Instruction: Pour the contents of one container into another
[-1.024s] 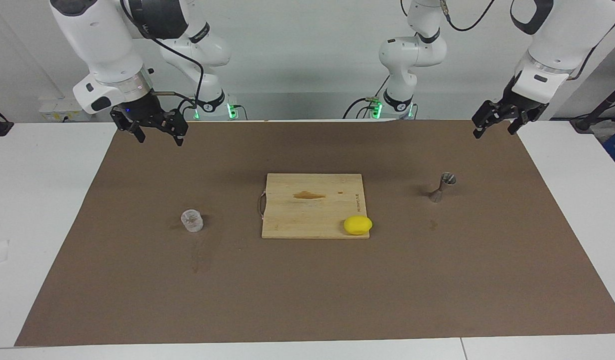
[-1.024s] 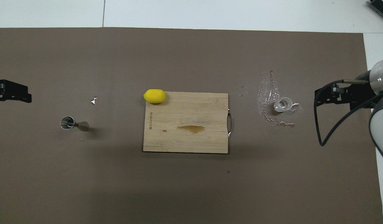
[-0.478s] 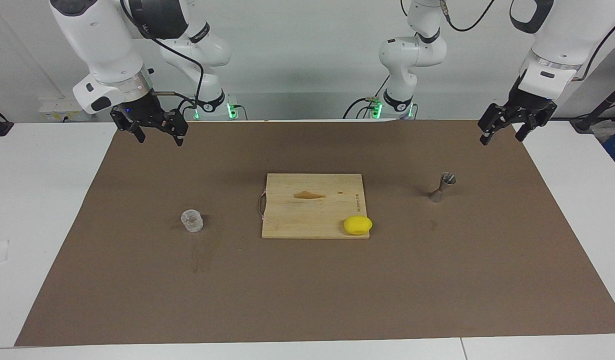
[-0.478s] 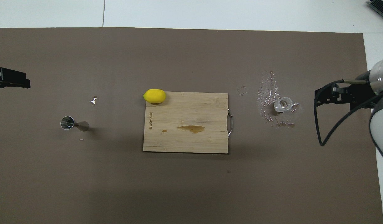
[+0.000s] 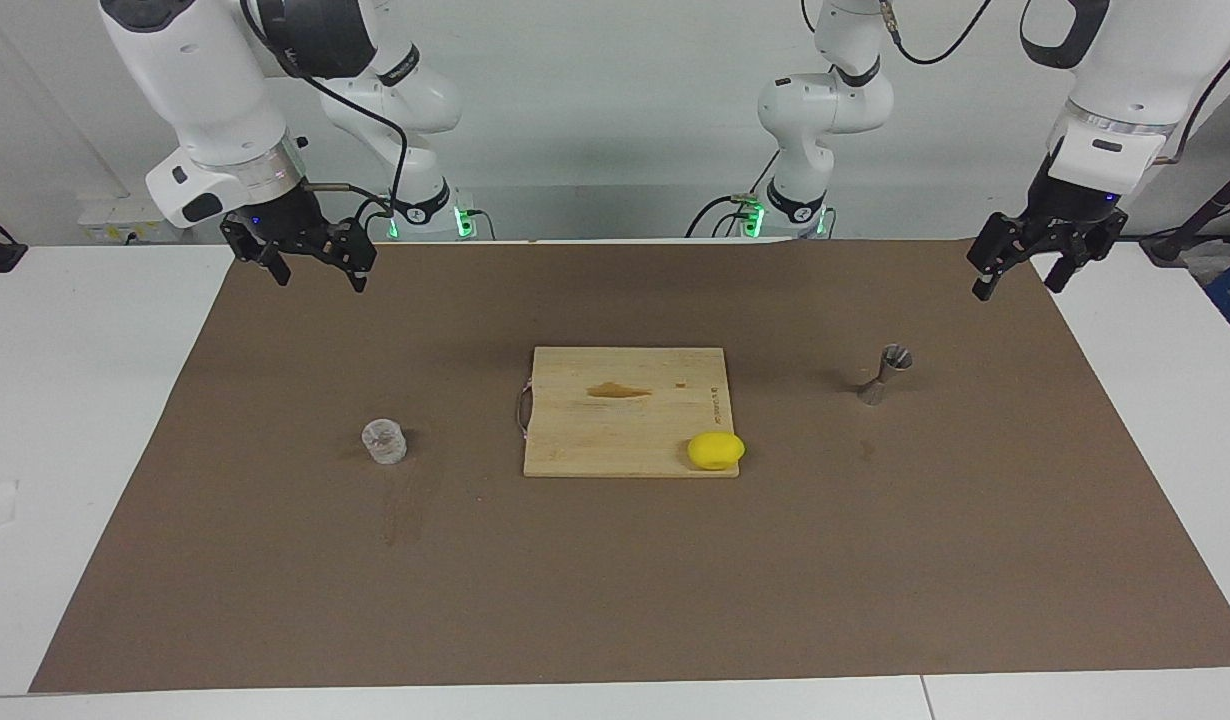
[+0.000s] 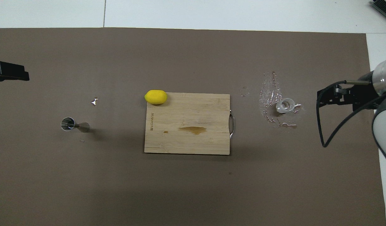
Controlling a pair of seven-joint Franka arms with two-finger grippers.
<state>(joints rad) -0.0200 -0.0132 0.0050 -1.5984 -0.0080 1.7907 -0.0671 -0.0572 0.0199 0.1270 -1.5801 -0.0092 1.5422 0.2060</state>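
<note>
My left claw (image 5: 1017, 278) hangs in the air with its fingers spread apart and nothing between them, over the brown mat (image 5: 615, 590) near the left arm's end of the table. The metal jigger (image 5: 883, 372) stands upright on the mat, below my left claw and a little toward the table's middle, well apart from it. Seen from above, only the tip of this claw shows at the picture's edge.

My right claw (image 5: 313, 268) is also up in the air, its fingers wide and holding nothing, over the mat at the right arm's end. The small glass cup (image 5: 384, 441) sits upright on the mat, well apart from my right claw and untouched. Around the cup, the overhead view shows shiny wet streaks (image 6: 270, 94) on the mat.

Between my two claws lies a wooden cutting board (image 5: 615, 420) with a brownish stain (image 5: 618, 391) on it. A lemon (image 5: 716, 450) rests at the board's corner on the side toward my left claw, closer to the jigger than to the cup.
</note>
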